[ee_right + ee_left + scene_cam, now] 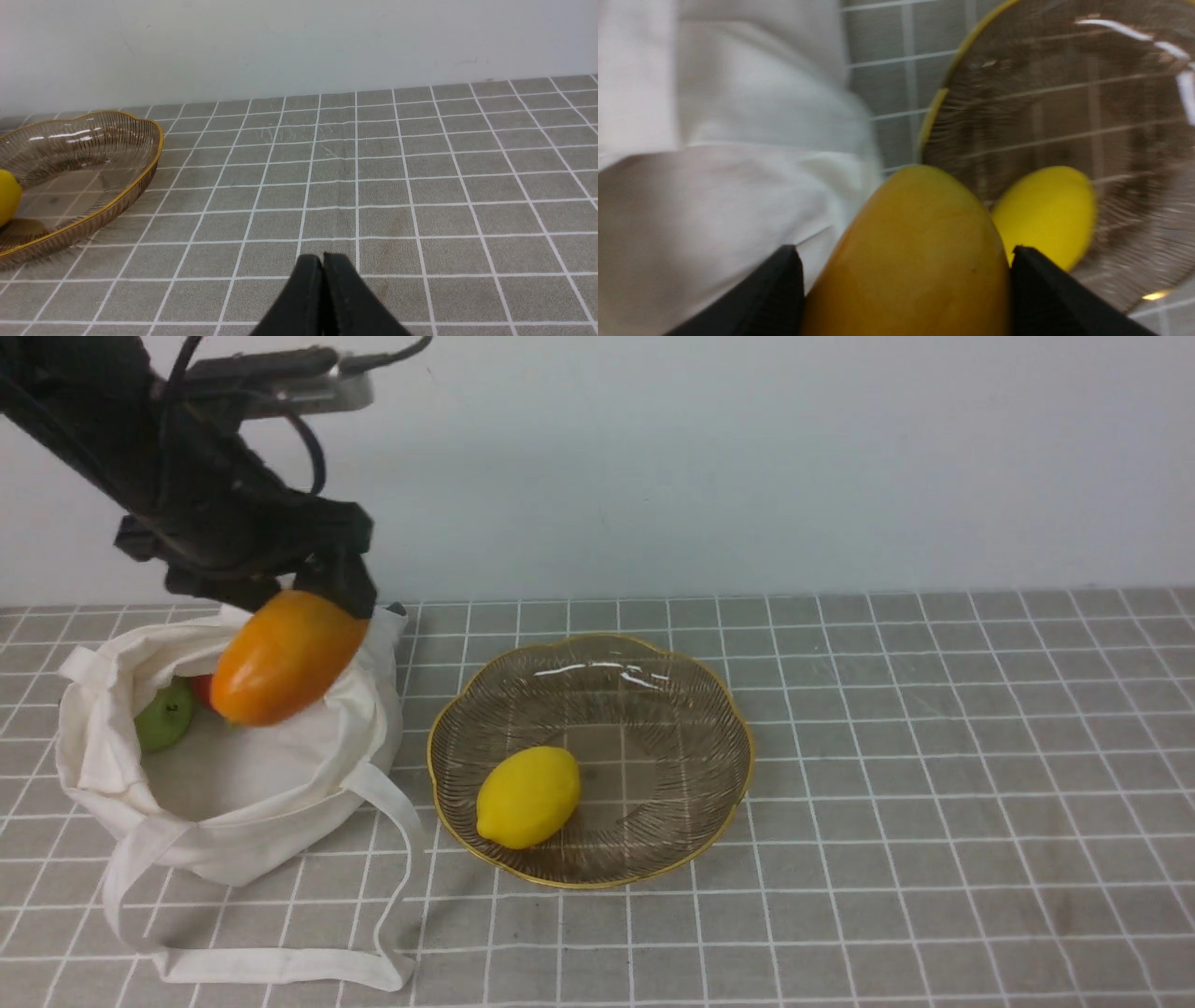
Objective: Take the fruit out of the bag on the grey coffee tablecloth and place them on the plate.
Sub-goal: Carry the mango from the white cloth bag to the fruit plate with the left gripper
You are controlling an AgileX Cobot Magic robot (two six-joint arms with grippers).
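My left gripper (297, 590) is shut on an oblong orange-yellow fruit (285, 658) and holds it in the air over the mouth of the off-white bag (243, 784). In the left wrist view both black fingers (780, 289) press the sides of this fruit (915, 261). A green apple (166, 714) and a bit of a red fruit (203, 689) lie inside the bag. To the bag's right, the ribbed glass plate (653, 709) carries a yellow lemon-like fruit (527, 796). My right gripper (322, 257) is shut with nothing in it, low over the grey coffee tablecloth (420, 186).
The bag's long straps (280, 963) trail over the cloth toward the front edge. A pale wall (747, 457) closes off the back of the table. The right wrist view shows the plate's rim (154, 140) off to one side.
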